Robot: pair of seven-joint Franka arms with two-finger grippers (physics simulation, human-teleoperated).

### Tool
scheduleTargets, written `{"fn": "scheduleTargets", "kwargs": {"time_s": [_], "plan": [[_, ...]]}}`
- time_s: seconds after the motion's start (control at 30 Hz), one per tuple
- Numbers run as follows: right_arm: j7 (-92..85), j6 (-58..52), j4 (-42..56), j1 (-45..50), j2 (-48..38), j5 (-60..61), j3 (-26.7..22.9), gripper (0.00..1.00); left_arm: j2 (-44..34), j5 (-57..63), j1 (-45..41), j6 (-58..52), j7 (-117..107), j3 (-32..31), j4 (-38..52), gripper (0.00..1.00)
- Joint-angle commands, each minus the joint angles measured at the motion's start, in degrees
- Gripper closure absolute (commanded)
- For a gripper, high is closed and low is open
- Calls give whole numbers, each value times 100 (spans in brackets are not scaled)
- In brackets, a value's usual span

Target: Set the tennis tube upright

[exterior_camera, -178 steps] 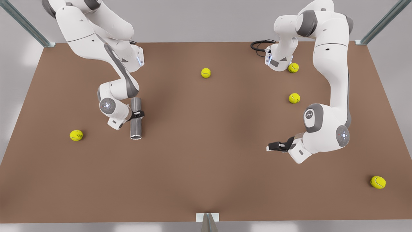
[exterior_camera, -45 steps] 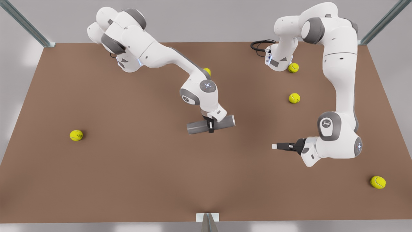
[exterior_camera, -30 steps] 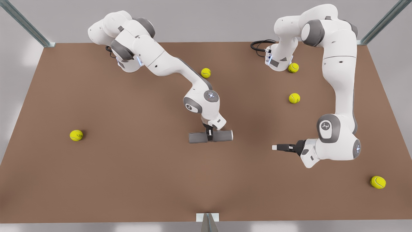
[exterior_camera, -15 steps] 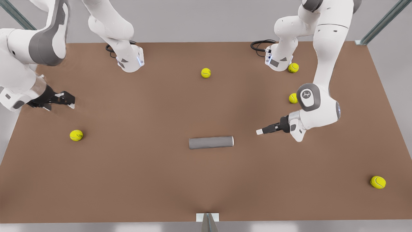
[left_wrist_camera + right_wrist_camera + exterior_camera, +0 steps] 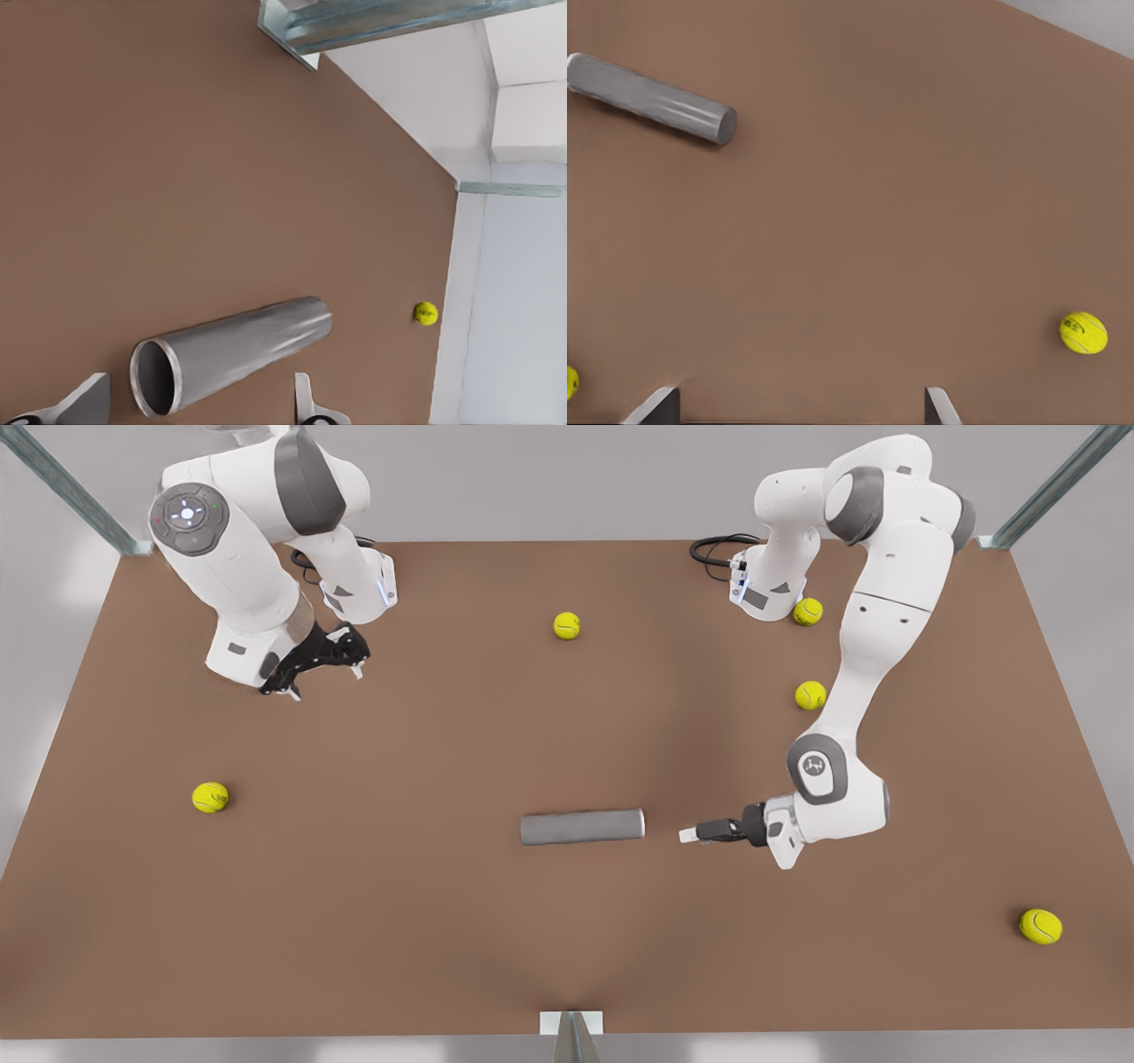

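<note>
The tennis tube [image 5: 582,826] is a grey cylinder lying on its side in the middle of the brown table [image 5: 425,948], free of both grippers. Its pale-rimmed open end [image 5: 156,377] points to the front view's right. My left gripper [image 5: 687,835] hovers low just off that end, in line with the tube, and its fingers [image 5: 87,400] stand open on either side of the tube's mouth. My right gripper [image 5: 326,677] hangs open and empty at the back on the front view's left, far from the tennis tube [image 5: 651,97].
Several yellow-green tennis balls lie scattered: one at the back middle [image 5: 567,625], two near the arm on the front view's right [image 5: 810,695], one at the left [image 5: 210,797], one at the front right [image 5: 1040,926]. Both arm bases [image 5: 359,593] stand at the back edge.
My right gripper set the tube down in the middle, let go and swung away to the back left. My left gripper has dropped down and closer to the tube's open end.
</note>
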Motion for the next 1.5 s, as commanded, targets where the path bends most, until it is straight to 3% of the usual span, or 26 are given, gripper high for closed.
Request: {"fn": "scheduleTargets", "kwargs": {"time_s": [0.0, 0.23, 0.47, 1.47], "plan": [[6, -2, 0, -1663, -2, 5, 7, 0, 17, -88, -5, 1, -4, 0, 3, 1], [524, -28, 61, -1636, 60, 5, 252, 0, 526, -299, -216, 1, 23, -9, 583, 1], [1139, -11, -9, -1645, 95, -83, 701, 0, 553, -536, -339, 168, 313, -141, 240, 1], [1148, 16, -9, -1636, 262, -92, 798, 0, 1353, -1354, -366, 343, 1192, -246, 425, 1]]}}
